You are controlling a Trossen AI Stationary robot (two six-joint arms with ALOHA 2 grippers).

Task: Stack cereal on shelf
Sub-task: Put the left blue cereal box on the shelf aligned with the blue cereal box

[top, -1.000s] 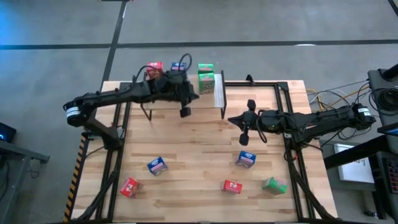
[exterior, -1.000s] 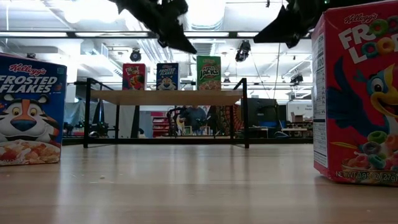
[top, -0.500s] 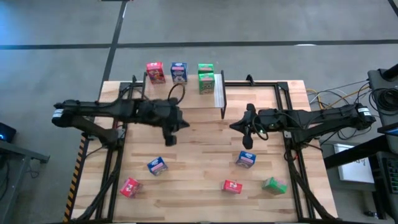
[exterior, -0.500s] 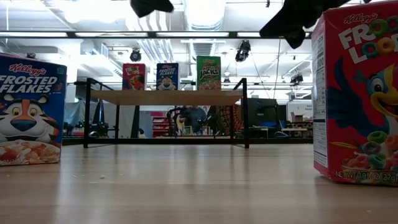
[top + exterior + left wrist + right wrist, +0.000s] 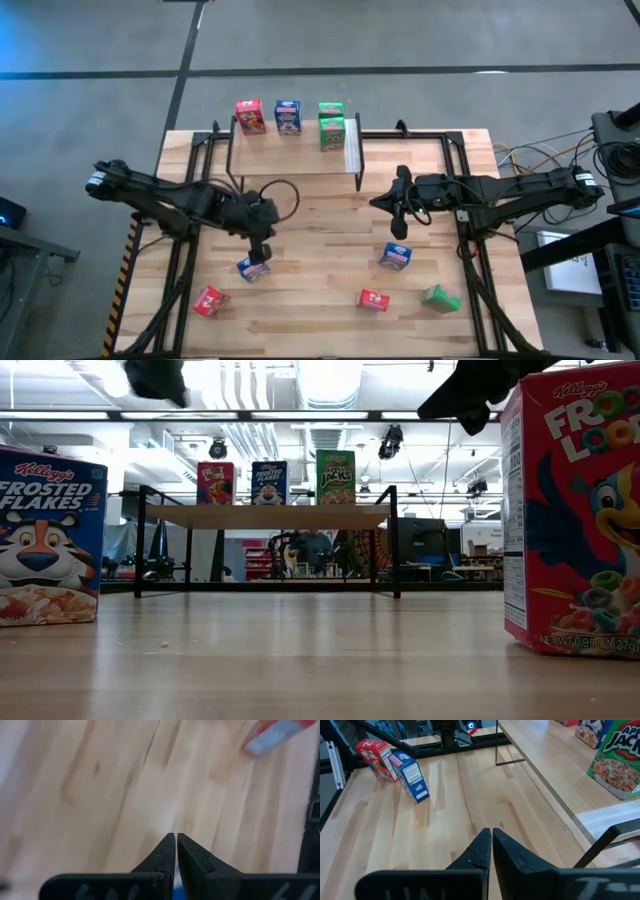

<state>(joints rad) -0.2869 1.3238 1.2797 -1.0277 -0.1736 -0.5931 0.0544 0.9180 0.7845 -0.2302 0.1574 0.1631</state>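
Observation:
The shelf (image 5: 265, 516) stands at the table's far edge with a red (image 5: 247, 114), a blue (image 5: 288, 116) and two green cereal boxes (image 5: 331, 125) upright on its top board. Loose boxes lie on the table: blue (image 5: 252, 268), red (image 5: 209, 300), blue (image 5: 395, 257), red (image 5: 374, 299), green (image 5: 440, 297). My left gripper (image 5: 262, 250) hangs shut, high above the left blue box. My right gripper (image 5: 398, 228) hangs shut in the air, just on the far side of the right blue box.
Black frame rails (image 5: 195, 200) run along the table's left and right sides. Bare wood (image 5: 320, 230) lies between the shelf and the loose boxes. In the low view a Frosted Flakes box (image 5: 45, 535) and a Froot Loops box (image 5: 575, 510) stand close to the camera.
My left gripper has swung from the shelf's front edge toward the table's near edge and a little left, turning as it went, and now hangs over the left blue box. It has stayed shut. My right gripper has tipped a little in place.

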